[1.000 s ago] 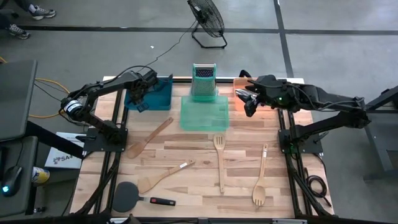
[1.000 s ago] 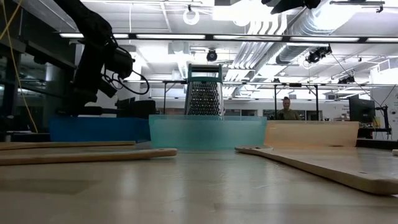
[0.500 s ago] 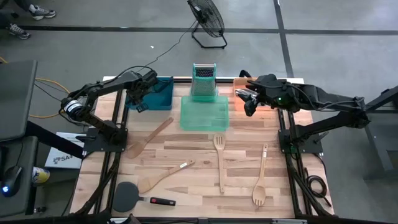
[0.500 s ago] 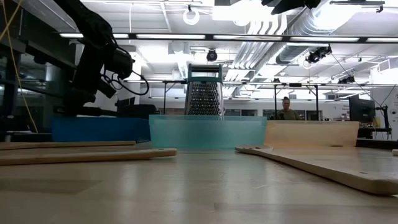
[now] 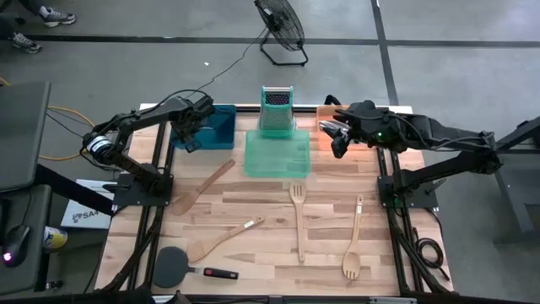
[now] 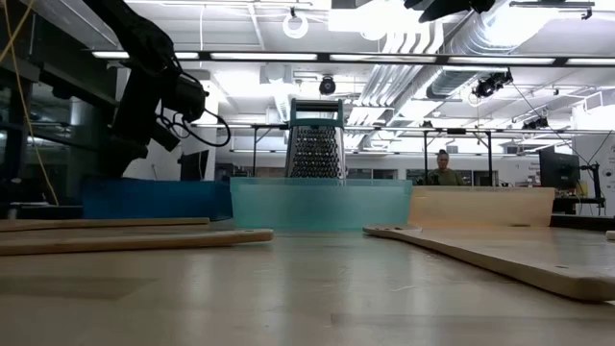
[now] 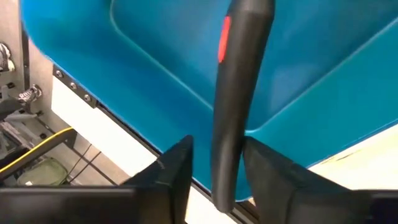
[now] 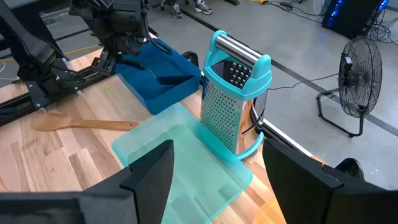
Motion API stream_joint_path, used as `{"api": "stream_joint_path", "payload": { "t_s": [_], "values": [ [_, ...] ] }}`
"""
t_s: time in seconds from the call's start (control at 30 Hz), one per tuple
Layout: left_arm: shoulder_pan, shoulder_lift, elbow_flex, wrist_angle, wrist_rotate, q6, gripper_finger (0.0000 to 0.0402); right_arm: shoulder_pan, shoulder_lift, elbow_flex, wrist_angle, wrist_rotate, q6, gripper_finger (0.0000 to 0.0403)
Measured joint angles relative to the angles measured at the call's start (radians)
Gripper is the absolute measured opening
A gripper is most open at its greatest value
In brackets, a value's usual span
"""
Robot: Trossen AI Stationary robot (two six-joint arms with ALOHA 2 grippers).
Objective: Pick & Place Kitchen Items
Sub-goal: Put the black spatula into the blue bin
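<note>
In the left wrist view a black spatula handle (image 7: 233, 112) with a red mark runs up the frame's middle between the left end effector (image 7: 214, 171) fingers, which stand slightly parted on either side with gaps showing, so it looks loosened rather than clenched. The handle's long axis points away from the wrist over the blue tray (image 5: 213, 127), at upper left in the high view, so the left arm is the nearer one; the right end effector (image 5: 336, 139), spread wide and carrying nothing, waits at upper right by the orange tray (image 5: 324, 112)
</note>
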Motion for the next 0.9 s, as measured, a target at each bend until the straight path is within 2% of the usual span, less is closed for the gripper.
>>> {"api": "stream_joint_path", "payload": {
  "t_s": [0.17,0.4,0.67,0.9],
  "values": [
    [0.000,0.000,0.000,0.000,-0.003,0.000,0.0167,0.000,0.000,0.000,0.000,0.000,0.000,0.0238],
    [0.000,0.000,0.012,-0.039,-0.003,-0.028,0.0166,0.000,0.000,0.000,0.000,0.000,-0.003,0.0238],
    [0.000,0.000,0.127,-0.180,0.009,-0.074,0.0164,0.000,0.000,0.000,0.000,0.000,-0.003,0.0238],
    [0.000,-0.006,0.283,-0.318,0.175,-0.124,0.0165,0.000,0.000,0.000,0.000,-0.003,-0.004,0.0238]
  ]
}}
